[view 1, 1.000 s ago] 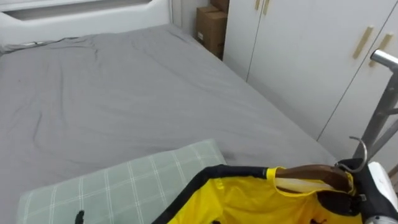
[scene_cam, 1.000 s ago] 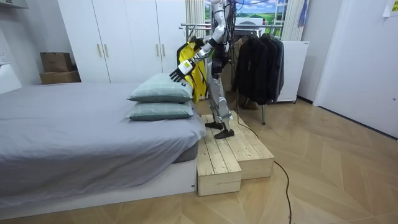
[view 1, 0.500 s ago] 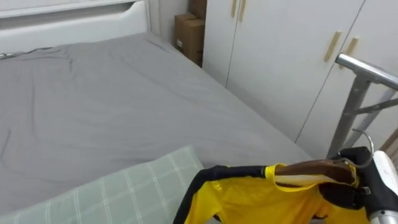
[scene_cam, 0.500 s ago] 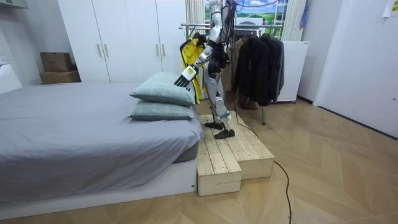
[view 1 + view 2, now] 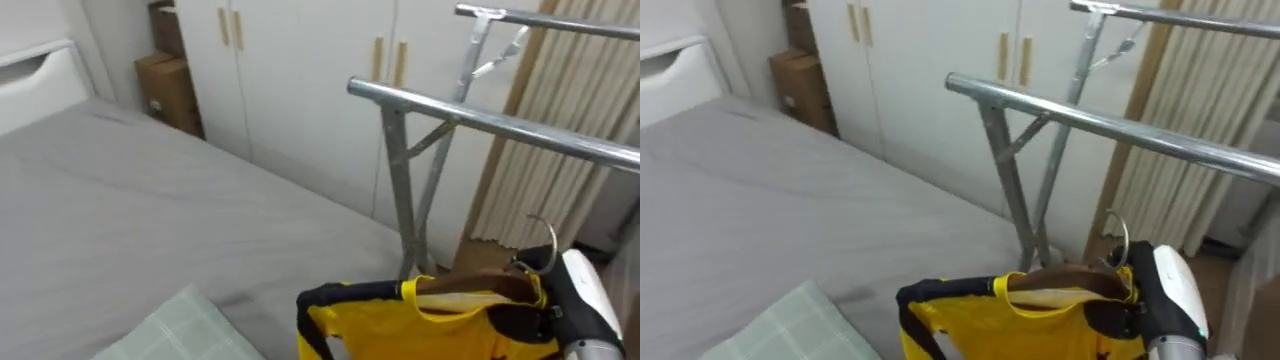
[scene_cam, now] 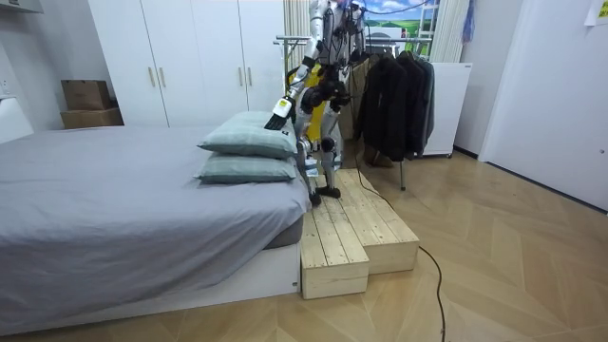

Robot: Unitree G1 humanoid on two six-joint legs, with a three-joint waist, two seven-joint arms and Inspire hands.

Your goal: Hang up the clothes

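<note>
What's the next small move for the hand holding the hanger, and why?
Probably raise the right hand toward the near rail. The hanger carries the yellow shirt, and its hook shows below the rail, not yet over it.

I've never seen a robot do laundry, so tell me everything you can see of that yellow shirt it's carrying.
The yellow shirt looks like a smooth sports jersey, with black trim along the shoulder and a yellow collar. It hangs on a brown wooden hanger with a metal hook. The right hand grips the hanger near the hook. The shirt is close to the metal clothes rail, not yet hung.
</note>
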